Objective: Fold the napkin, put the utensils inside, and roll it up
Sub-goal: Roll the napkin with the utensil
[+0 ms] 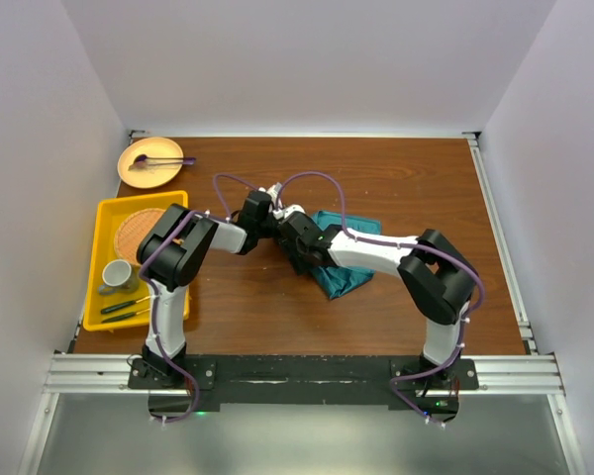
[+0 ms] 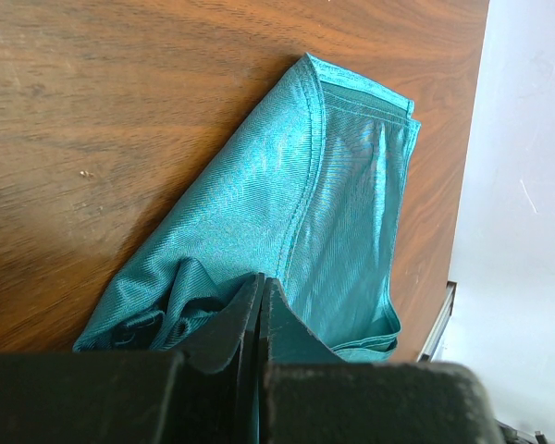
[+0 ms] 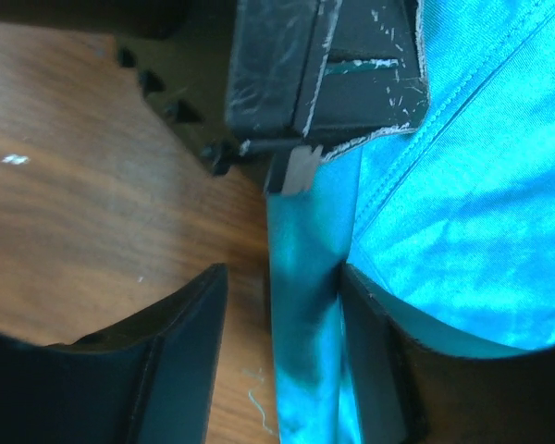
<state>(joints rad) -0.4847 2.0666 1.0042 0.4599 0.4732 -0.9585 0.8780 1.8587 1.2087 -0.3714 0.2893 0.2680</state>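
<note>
The teal napkin lies bunched on the wooden table right of centre, and one corner is pulled up toward the two grippers. My left gripper is shut on that napkin corner, with a thin line of cloth showing between its jaws. In the right wrist view the left gripper's fingers hold a taut strip of the napkin. My right gripper stands open around this strip, the cloth resting against its right finger. Two slender utensils lie at the near end of the yellow tray, far from both grippers.
A yellow tray at the left edge holds a round woven mat and a cup. Behind it sits a tan plate with a purple-ended stick. Both arms cross the table's middle; white walls surround the table.
</note>
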